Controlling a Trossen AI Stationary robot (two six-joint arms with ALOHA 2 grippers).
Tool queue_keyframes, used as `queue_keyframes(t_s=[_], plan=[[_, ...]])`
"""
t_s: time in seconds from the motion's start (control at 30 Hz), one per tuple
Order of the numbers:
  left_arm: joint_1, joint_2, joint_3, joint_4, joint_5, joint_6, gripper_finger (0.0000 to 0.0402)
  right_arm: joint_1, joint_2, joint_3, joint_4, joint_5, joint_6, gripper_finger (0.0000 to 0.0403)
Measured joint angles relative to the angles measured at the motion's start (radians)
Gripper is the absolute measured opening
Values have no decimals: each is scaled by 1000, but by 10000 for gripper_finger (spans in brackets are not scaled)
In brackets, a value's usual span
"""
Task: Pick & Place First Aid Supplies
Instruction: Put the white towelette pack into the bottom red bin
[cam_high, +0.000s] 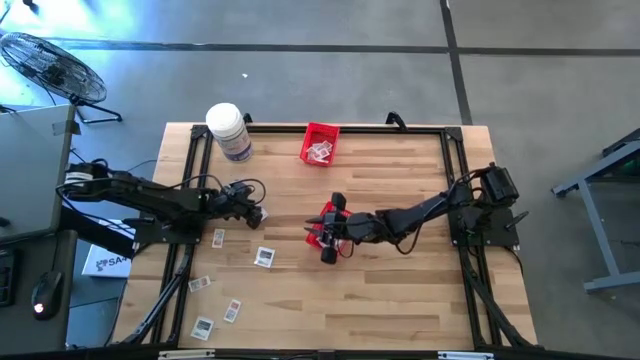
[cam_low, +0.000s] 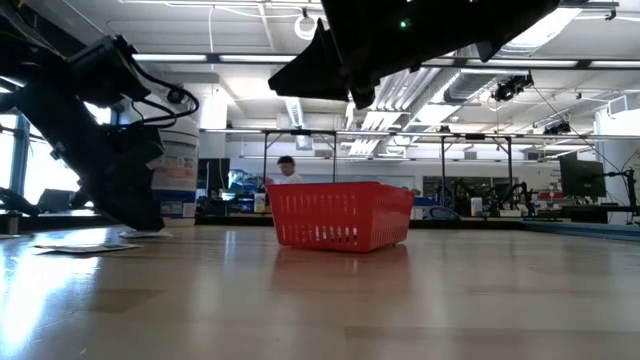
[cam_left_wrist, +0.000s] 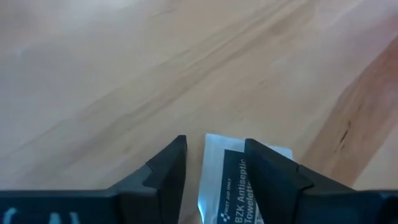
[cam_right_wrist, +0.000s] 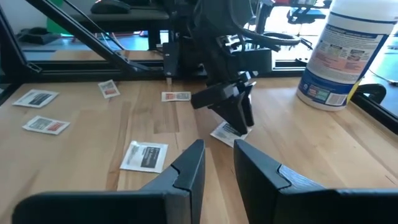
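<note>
Wooden table (cam_high: 400, 290) planks carry everything; the landmark is the red mesh basket (cam_high: 320, 142) at the far edge. Nearer and leftward of it, the left gripper (cam_left_wrist: 214, 165) stands fingers apart astride a flat white antiseptic towelette packet (cam_left_wrist: 239, 180). Nearer than that basket, the right gripper (cam_right_wrist: 217, 163) hovers, fingers slightly parted, holding nothing.

A grey concrete floor (cam_high: 330, 70) is crossed by dark seams; a black wire fan (cam_high: 50, 68) stands near the pale wooden counter's (cam_high: 380, 290) far-left corner.
</note>
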Motion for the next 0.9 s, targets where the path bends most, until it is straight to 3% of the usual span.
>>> queue_keyframes(t_s=[0.73,0.9], plan=[[0,-20,1,-52,73,23,154,0,0,0,-4,2,0,78],[0,-20,0,-57,73,40,128,0,0,0,-4,2,0,78]])
